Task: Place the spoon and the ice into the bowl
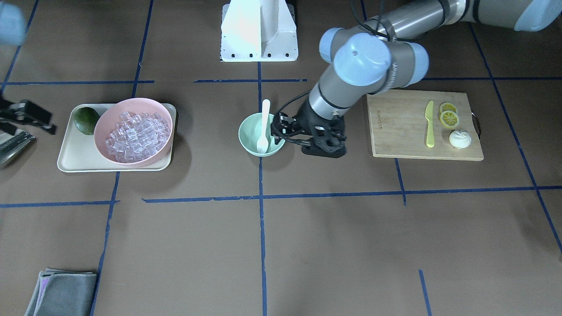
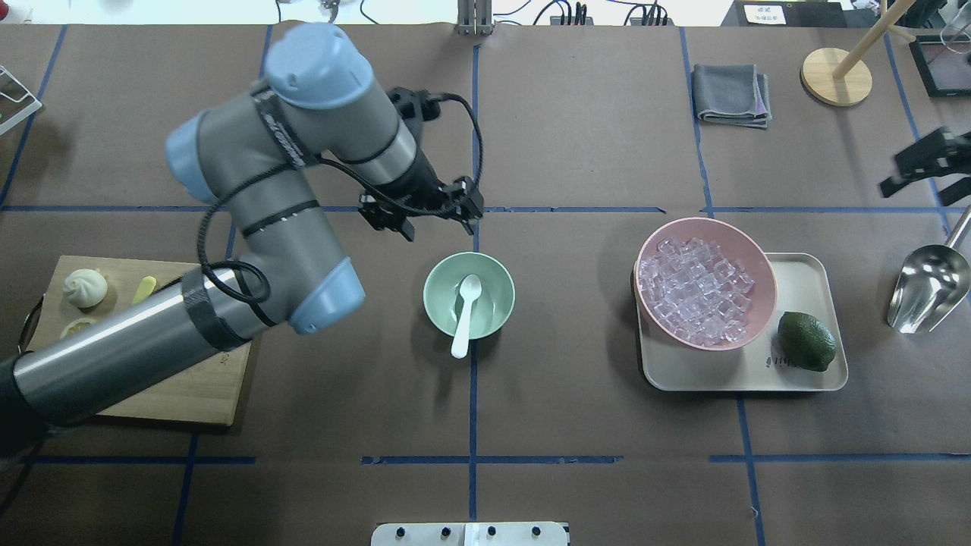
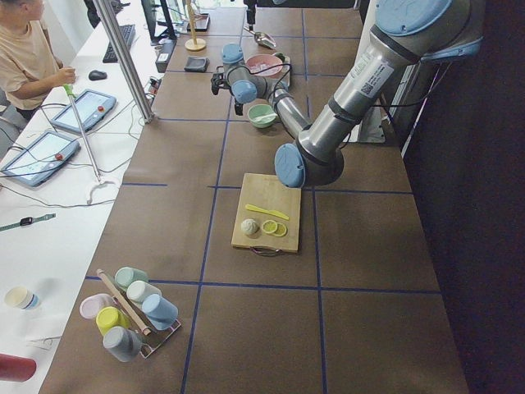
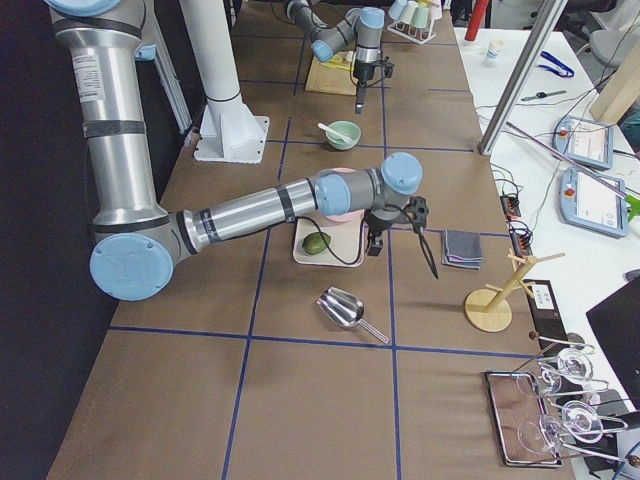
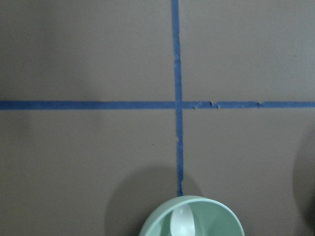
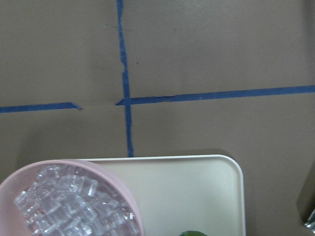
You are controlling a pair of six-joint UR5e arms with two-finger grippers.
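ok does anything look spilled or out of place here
Nothing stands out. The ice is all in the pink bowl, with none loose on the tray. The spoon leans in the mint bowl, scoop down, handle over the rim.

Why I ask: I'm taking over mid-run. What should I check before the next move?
1. Is the spoon in the green bowl: ok, handle resting on the rim.
2. Is the ice in the green bowl: not ok, all in the pink bowl.
3. Is the left gripper free: ok, open, empty, beside the green bowl.
4. Is the right gripper free: ok, open, empty.
5. Is the metal scoop available: ok, lying on the table beside the tray.
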